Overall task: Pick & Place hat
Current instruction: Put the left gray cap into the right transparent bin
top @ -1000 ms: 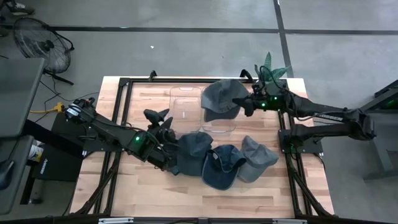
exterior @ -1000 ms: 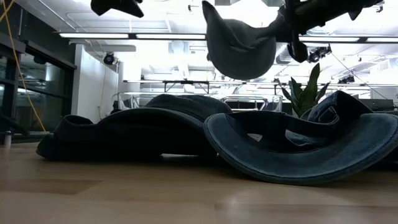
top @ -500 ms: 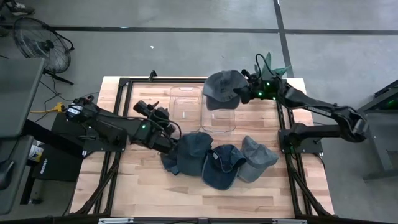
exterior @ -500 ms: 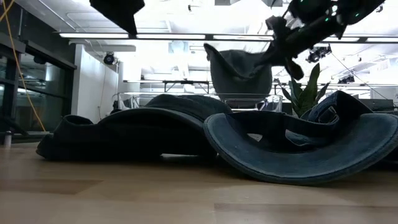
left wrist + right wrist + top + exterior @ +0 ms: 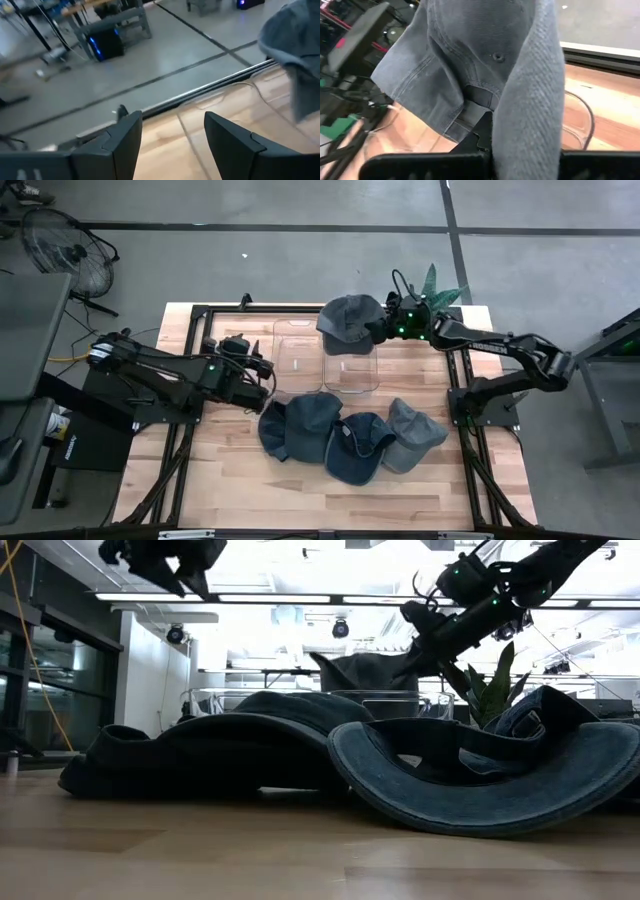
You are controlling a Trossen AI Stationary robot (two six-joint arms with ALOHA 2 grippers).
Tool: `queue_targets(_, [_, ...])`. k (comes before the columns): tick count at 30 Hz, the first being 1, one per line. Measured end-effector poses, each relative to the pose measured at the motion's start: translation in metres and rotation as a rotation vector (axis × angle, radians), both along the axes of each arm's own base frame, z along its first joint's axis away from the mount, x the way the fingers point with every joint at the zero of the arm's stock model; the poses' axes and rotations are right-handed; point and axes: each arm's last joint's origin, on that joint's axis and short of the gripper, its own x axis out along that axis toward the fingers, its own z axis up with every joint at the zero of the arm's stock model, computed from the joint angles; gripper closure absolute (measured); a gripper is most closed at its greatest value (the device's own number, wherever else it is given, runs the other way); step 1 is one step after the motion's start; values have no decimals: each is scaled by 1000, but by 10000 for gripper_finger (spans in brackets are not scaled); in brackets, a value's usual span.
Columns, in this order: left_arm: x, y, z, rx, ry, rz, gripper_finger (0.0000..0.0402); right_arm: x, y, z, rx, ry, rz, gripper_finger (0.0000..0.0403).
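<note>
A grey cap hangs from my right gripper above the far end of two clear bins. In the low view the cap sits below and left of that gripper. The right wrist view is filled by the cap's crown, which partly hides the fingers. My left gripper is open and raised, left of the bins; its fingers frame bare table. Four more hats, three dark blue and one grey, lie in a row on their brims nearer the near edge. My right gripper is shut on the grey cap at its rim, near a seam below an eyelet. The cloth drapes over the fingers and hides the pinch. The fingers come level from the table's right. The cap hangs slack toward the left; whether it touches the bin, I cannot tell.
Black frame rails run round the wooden table. A potted plant stands at the far right corner, just behind the right arm. Bare wood shows near the near edge. The pile of hats blocks most of the low view.
My right gripper has carried the grey cap toward the table's far edge and lowered it, from high over the bins to just above their far end. My left arm has drawn back from the row of hats toward the table's left edge.
</note>
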Motion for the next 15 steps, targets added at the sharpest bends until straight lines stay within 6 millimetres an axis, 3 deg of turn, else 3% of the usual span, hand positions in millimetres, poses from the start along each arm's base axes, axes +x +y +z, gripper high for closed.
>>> queue_targets(7, [-12, 2, -3, -103, -162, -24, 190, 7, 1, -10, -15, 57, -52, 392])
queue_targets(15, [-18, 3, 1, -155, -202, -109, 190, 14, 2, -24, 8, 108, -85, 392])
